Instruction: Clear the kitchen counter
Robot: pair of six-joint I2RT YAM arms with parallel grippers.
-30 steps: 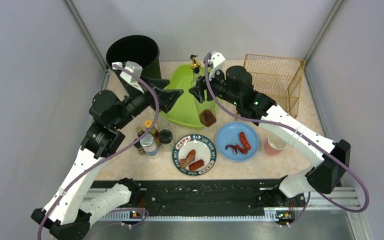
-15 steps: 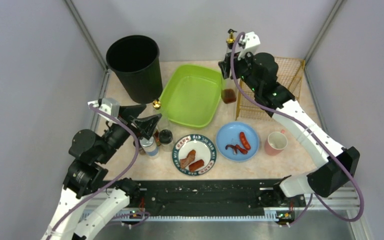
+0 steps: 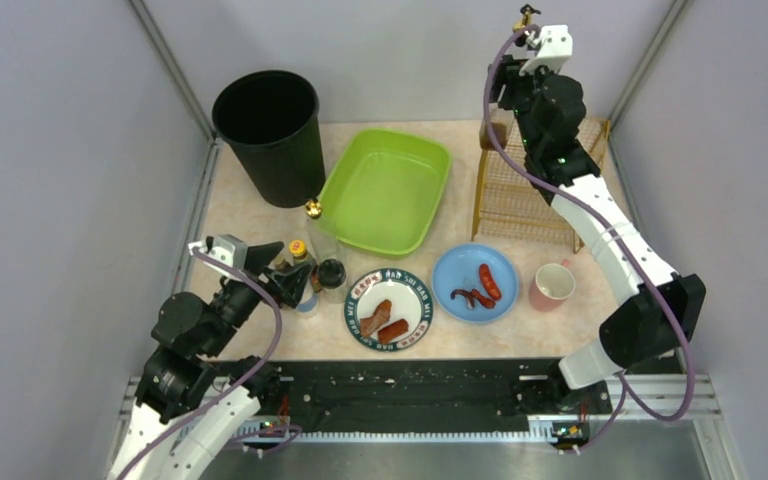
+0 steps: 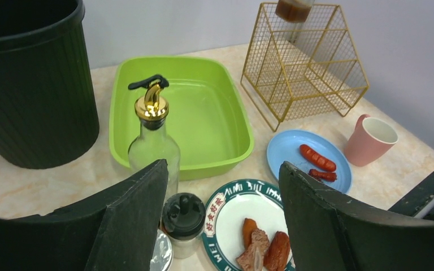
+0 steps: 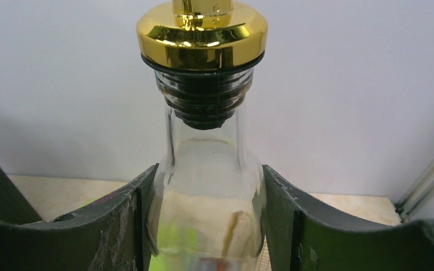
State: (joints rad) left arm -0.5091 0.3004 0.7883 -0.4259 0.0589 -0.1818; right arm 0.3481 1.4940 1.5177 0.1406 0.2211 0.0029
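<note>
Currently the right claw (image 5: 206, 217) is clamped on a bottle (image 5: 206, 164), one jaw each side of the glass shoulder, just under the gold pourer. The bottle is upright, likely so the brown liquid at its bottom stays put. Gripping below the flared neck leaves a risk: the glass could slip down through the jaws.

In the top view that arm is stretched high in the upper right of the frame. The bottle hangs over the left end of the wire rack (image 3: 540, 190), clear of it. This reads as a carry to the rack with lowering not yet begun. Which slot can't be told.

The left claw (image 4: 221, 169) is wide and holds nothing. It sits low at the lower left of the top view, pointed at the condiment cluster: a second bottle (image 4: 153, 144) with the same pourer, and a black-capped jar (image 4: 183, 217) just in front of it. It is probably staged for the next pick, and the jar is nearest the gap.

The table (image 3: 480, 335) fills the middle of the top view and is far from cleared. On it:
- bin (image 3: 270, 130), upper left
- green tray (image 3: 385, 190), centre, empty
- patterned plate (image 3: 360, 290) and blue plate (image 3: 457, 268), both with sausage pieces
- pink cup (image 3: 552, 287), right of them

Risk: the bottle is tall and the rack is light wire, so a tilted set-down could tip it.
</note>
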